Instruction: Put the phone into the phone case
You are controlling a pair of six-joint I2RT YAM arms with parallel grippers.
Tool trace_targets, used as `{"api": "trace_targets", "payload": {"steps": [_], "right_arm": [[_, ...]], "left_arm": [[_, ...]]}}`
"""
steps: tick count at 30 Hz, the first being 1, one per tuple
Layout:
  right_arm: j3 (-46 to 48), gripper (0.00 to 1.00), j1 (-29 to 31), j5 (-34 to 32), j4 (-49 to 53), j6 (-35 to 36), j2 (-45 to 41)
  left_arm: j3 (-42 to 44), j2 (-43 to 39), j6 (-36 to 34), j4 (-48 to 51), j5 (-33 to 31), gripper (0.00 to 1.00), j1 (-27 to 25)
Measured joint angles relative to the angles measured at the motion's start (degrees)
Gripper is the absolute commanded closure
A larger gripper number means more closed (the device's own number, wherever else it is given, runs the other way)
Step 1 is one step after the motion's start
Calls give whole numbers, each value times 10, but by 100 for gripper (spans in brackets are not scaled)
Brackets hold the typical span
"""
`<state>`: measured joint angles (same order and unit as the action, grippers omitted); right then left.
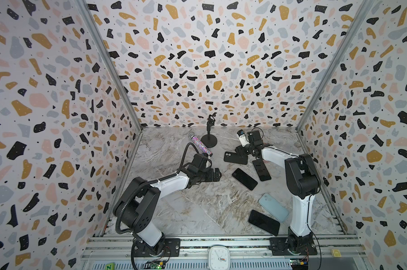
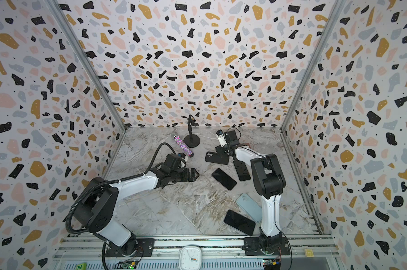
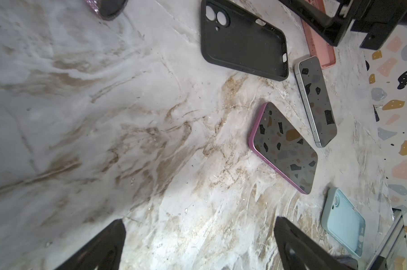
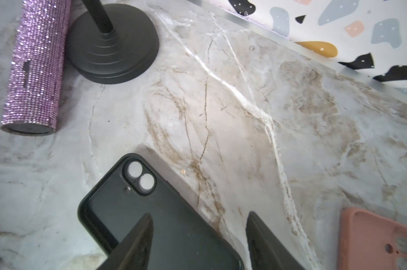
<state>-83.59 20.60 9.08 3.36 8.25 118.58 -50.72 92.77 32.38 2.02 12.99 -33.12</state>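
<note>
**Jaws bracketing the case rim**

In a top view, right gripper (image 1: 241,152) is hanging over black case (image 1: 231,159), farther back than left gripper (image 1: 218,174); phone (image 1: 244,178) is lying between them. Left wrist: jaws are gaping, empty. Right wrist: parted jaws are bracketing the case's long rim.

Black phone case (image 4: 181,217), veined marble table (image 4: 244,117)

Robot lab cell: terrazzo-print walls (image 1: 197,58) on 3 sides of marble-look table (image 1: 197,210), alu rail (image 1: 221,242) w/ arm bases (image 1: 291,246) at its front.
</note>
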Motion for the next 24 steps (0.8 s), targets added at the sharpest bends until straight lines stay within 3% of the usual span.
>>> {"api": "trace_targets", "payload": {"steps": [9, 24], "right_arm": [[-57, 40, 1, 19, 51, 54, 65], [-123, 67, 4, 19, 103, 75, 110]], "left_arm": [[0, 3, 3, -8, 3, 0, 0], [0, 3, 4, -7, 14, 0, 0]]}}
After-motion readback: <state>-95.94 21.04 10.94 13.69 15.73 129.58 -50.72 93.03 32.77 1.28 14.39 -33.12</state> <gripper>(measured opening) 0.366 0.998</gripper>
